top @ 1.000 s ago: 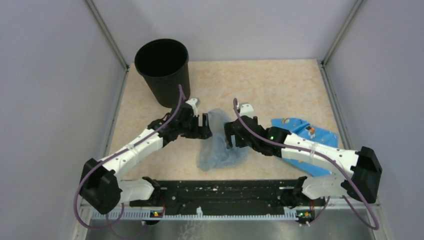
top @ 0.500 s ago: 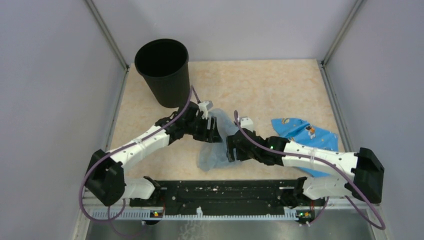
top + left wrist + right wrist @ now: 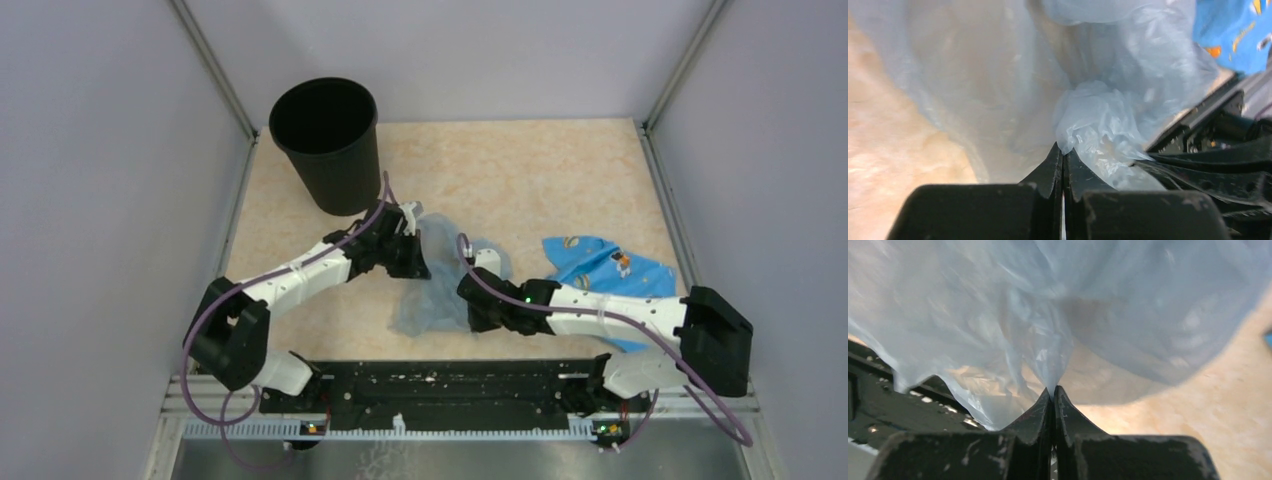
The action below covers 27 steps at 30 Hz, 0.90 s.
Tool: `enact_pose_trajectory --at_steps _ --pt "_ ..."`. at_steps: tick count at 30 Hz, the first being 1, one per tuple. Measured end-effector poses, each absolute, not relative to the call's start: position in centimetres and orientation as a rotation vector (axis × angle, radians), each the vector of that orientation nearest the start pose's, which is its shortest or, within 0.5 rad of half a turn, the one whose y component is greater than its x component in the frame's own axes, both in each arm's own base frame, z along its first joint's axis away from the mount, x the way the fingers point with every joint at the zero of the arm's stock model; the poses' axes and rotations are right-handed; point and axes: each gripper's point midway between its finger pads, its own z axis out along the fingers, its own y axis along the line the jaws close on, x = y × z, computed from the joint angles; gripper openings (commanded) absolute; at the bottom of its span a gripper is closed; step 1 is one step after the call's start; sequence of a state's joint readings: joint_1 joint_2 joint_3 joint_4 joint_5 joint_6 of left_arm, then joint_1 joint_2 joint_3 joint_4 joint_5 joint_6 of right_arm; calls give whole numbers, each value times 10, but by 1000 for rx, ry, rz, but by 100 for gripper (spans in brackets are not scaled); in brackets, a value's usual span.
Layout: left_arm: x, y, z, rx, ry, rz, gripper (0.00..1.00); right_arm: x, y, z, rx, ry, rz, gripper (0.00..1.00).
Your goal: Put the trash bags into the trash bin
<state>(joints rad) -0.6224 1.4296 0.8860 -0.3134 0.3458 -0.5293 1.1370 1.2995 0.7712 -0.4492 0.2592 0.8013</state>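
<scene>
The pale grey-blue trash bag (image 3: 440, 290) lies crumpled on the table between my two arms. My left gripper (image 3: 422, 262) is shut on a bunched fold at the bag's upper left. In the left wrist view that gripper (image 3: 1063, 150) pinches the film (image 3: 1098, 125) at its tips. My right gripper (image 3: 472, 300) is shut on the bag's right side. In the right wrist view its tips (image 3: 1053, 390) pinch a drawn-up fold of the bag (image 3: 1048, 340). The round black trash bin (image 3: 327, 143) stands upright at the back left, open and apart from both grippers.
A bright blue printed cloth (image 3: 605, 270) lies on the table to the right, partly under my right arm, and shows in the left wrist view's top corner (image 3: 1233, 30). Grey walls enclose the table on three sides. The black rail (image 3: 430, 385) runs along the near edge.
Both grippers have closed from open onto the bag. The left arm moved right toward the bag's top, the right arm moved down onto its right side.
</scene>
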Motion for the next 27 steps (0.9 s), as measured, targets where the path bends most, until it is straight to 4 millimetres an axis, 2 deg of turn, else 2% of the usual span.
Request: enact_pose_trajectory --at_steps 3,6,8,10,11,12,13,16,20,23,27 --pt "259 -250 103 190 2551 -838 0 153 255 77 -293 2524 352 0" --pt "288 -223 108 56 2520 -788 0 163 232 96 -226 2465 267 0" --pt "293 -216 111 21 2512 -796 0 172 227 113 -165 2412 274 0" --pt "293 -219 117 40 2504 -836 0 178 221 134 -112 2354 295 0" --pt "292 -222 121 58 2496 -859 4 179 218 142 -97 2335 305 0" --pt "292 -225 126 82 2480 -888 12 180 215 148 -87 2320 310 0" --pt "291 -229 131 112 2461 -920 29 181 212 154 -82 2308 308 0" --pt "292 -234 145 190 2404 -978 62 185 206 170 -91 2280 277 0" --pt "290 -232 163 265 2334 -1002 70 198 218 213 -101 2207 301 0" --pt "286 -231 192 357 2234 -998 71 210 234 256 -98 2120 374 0" --pt "276 -233 258 502 2006 -1008 72 218 248 291 -111 2047 449 0"
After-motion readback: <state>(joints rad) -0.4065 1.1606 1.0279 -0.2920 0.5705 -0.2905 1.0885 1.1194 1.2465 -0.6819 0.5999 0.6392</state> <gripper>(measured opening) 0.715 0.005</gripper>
